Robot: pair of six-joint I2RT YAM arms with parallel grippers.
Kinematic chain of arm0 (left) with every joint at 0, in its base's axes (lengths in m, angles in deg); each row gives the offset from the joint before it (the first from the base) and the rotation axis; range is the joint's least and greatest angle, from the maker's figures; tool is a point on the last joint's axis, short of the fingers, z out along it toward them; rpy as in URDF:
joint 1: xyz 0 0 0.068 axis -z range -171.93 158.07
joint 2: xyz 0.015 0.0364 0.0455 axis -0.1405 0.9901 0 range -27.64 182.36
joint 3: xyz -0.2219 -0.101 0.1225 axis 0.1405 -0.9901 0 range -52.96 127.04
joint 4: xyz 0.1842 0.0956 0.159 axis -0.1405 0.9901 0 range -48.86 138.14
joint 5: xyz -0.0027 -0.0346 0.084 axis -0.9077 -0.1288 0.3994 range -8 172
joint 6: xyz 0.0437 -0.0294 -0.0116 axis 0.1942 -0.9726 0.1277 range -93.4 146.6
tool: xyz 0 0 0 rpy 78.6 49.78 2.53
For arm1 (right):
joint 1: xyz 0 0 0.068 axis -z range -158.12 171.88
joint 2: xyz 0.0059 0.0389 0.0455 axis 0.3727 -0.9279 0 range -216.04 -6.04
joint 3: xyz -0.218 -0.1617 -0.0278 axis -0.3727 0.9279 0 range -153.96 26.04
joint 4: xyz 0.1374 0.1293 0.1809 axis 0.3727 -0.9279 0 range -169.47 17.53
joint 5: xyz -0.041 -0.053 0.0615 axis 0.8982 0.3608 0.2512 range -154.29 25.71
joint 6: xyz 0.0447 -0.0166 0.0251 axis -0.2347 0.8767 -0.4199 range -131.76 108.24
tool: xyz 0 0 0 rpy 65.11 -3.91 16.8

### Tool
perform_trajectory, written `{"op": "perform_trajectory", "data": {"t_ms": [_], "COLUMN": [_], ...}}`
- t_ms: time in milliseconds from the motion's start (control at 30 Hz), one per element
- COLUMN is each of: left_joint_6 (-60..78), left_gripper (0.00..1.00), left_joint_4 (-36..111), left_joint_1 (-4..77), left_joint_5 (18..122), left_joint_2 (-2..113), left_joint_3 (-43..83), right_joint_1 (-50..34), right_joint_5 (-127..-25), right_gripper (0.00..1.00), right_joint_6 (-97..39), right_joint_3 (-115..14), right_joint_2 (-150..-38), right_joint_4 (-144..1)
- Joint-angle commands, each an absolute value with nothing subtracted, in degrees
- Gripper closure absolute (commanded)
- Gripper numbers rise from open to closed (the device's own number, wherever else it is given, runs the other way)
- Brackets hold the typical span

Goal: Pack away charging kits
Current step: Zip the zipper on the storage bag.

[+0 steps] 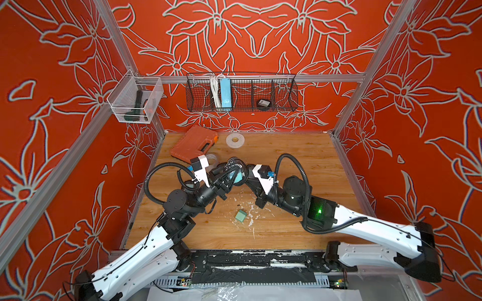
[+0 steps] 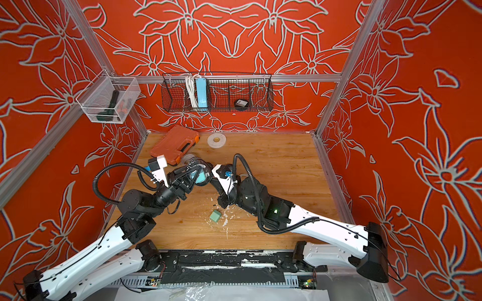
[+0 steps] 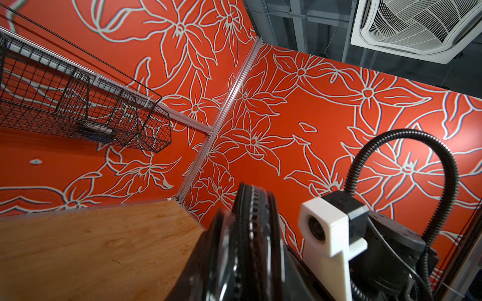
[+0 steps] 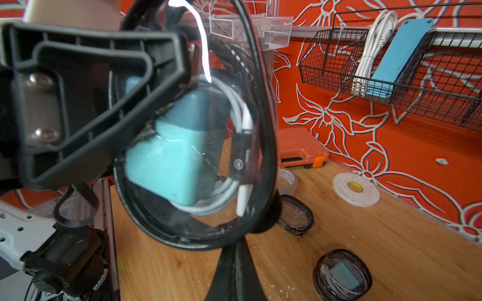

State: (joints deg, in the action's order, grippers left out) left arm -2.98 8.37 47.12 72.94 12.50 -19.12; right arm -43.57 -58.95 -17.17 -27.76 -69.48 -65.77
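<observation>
A black-rimmed clear pouch (image 4: 198,146) is held on edge above the table, with a teal plug adapter (image 4: 172,156) and a coiled white cable (image 4: 234,114) inside it. My left gripper (image 1: 229,177) is shut on this pouch (image 1: 238,169), one finger (image 4: 91,104) flat on its clear face. My right gripper (image 4: 236,250) is shut, its tips against the pouch's lower rim; nothing shows between them. A loose teal adapter (image 1: 240,216) lies on the table in front. In the right wrist view another filled pouch (image 4: 341,276) and a seemingly empty pouch (image 4: 296,215) lie on the table.
An orange tool case (image 1: 194,143), a white tape roll (image 1: 235,140) and a clear tape roll (image 4: 287,178) lie at the back left. The wire wall basket (image 1: 284,91) holds a blue power strip (image 1: 224,93) and a black round item (image 1: 263,103). A clear bin (image 1: 134,100) hangs left.
</observation>
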Motion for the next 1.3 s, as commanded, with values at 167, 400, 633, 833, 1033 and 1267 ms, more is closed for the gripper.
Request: {"op": "perform_trajectory", "data": {"t_ms": [167,400,633,833,1033,1267], "left_joint_6": [-2.5,-1.0,1.0,2.3,1.9,-1.1], "left_gripper": [1.00,1.00,1.00,1.00,1.00,0.88], "left_joint_4": [18.9,27.7,32.7,35.3,33.1,24.6], "left_joint_1": [47.1,47.2,47.1,47.2,47.1,47.1], "left_joint_5": [66.3,64.8,63.8,63.7,60.9,57.4], "left_joint_2": [8.8,10.8,13.1,14.4,14.7,13.0], "left_joint_3": [-15.3,-12.9,-11.3,-10.0,-10.5,-14.3], "right_joint_1": [-39.6,-39.3,-37.8,-36.0,-36.1,-37.6], "right_joint_5": [-54.7,-56.1,-56.1,-57.6,-65.3,-71.2], "right_gripper": [1.00,1.00,1.00,1.00,1.00,1.00], "right_joint_6": [-8.3,-5.1,-2.0,0.1,-2.1,-4.5], "right_joint_3": [-29.7,-30.2,-31.0,-32.9,-35.4,-37.0], "right_joint_2": [-66.3,-65.0,-63.7,-62.9,-61.5,-62.6], "right_joint_4": [-71.4,-72.4,-73.5,-76.0,-78.9,-78.5]}}
